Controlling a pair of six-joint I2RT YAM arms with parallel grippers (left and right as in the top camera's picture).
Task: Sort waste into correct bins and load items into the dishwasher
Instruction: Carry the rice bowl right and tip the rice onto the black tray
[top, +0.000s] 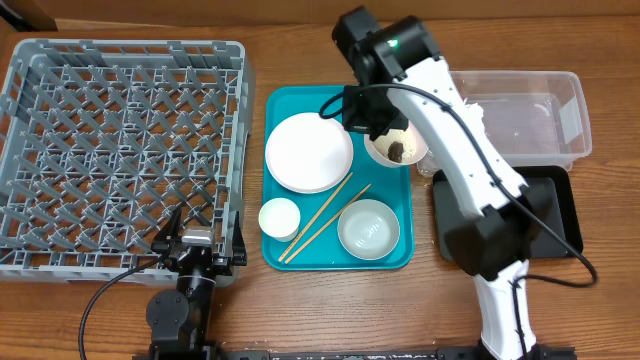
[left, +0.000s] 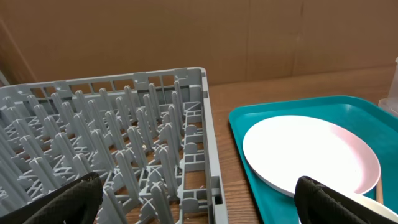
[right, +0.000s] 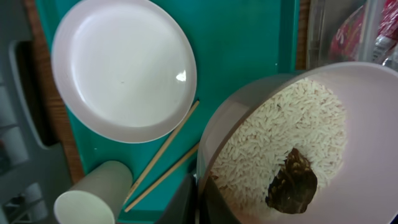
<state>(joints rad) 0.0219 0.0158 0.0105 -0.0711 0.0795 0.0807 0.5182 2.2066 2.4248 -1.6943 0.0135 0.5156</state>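
Observation:
My right gripper (top: 372, 132) is shut on the rim of a white bowl (top: 398, 148) at the teal tray's far right corner, beside the clear tub (top: 530, 115). The right wrist view shows its fingers (right: 199, 193) pinching the bowl (right: 367, 124), which holds rice (right: 280, 137) and a dark brown food bit (right: 292, 180). A red wrapper (right: 345, 34) shows through the tub wall. The plate (top: 308, 151), cup (top: 279, 217), chopsticks (top: 325, 218) and an empty bowl (top: 369, 228) lie on the tray. My left gripper (top: 195, 245) is open and empty by the grey rack (top: 120, 150).
The teal tray (top: 400, 255) lies between the rack and the bins. The black tray (top: 555, 215) sits in front of the clear tub, partly under the right arm. The left wrist view shows the rack's right wall (left: 205, 143) and the plate (left: 311, 152).

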